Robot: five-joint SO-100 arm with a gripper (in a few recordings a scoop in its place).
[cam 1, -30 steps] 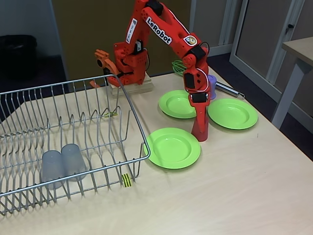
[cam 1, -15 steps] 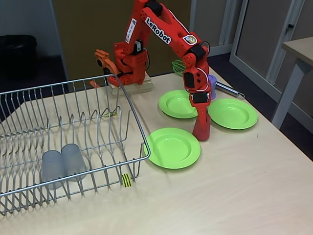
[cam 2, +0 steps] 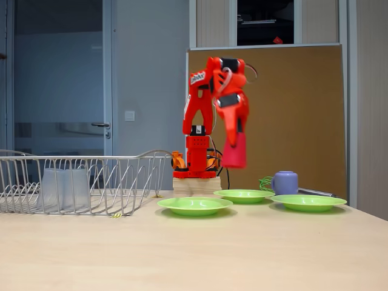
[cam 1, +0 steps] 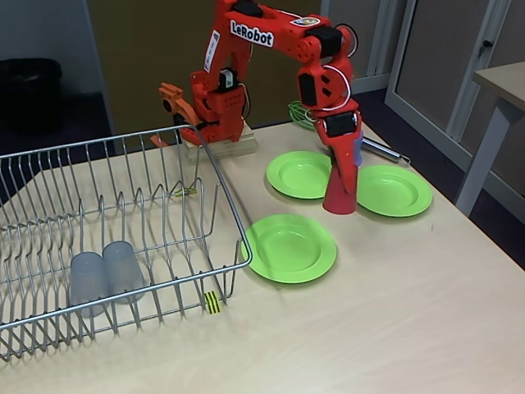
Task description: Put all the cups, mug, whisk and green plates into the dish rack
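Inside the dish rack (cam 1: 164, 213) stand two grey cups (cam 1: 105, 279) (fingers (cam 1: 340, 193) closed around the lifted red cup (cam 2: 234, 151)).

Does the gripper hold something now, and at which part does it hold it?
The gripper holds the red cup by its upper part, near the base, and the cup hangs clear above the table.

Red cup (cam 2: 234, 151): opaque, handleless, gripped and held clear above the table, over the plates. Two translucent grey cups (cam 1: 104, 275): side by side inside the silver wire dish rack (cam 1: 215, 176), front section. Three lime-green plates (cam 1: 291, 247) lie flat on the table beside the rack. Lilac mug (cam 2: 285, 182) stands upside down behind the plates; green-wired whisk (cam 2: 265, 182) lies just beside it.
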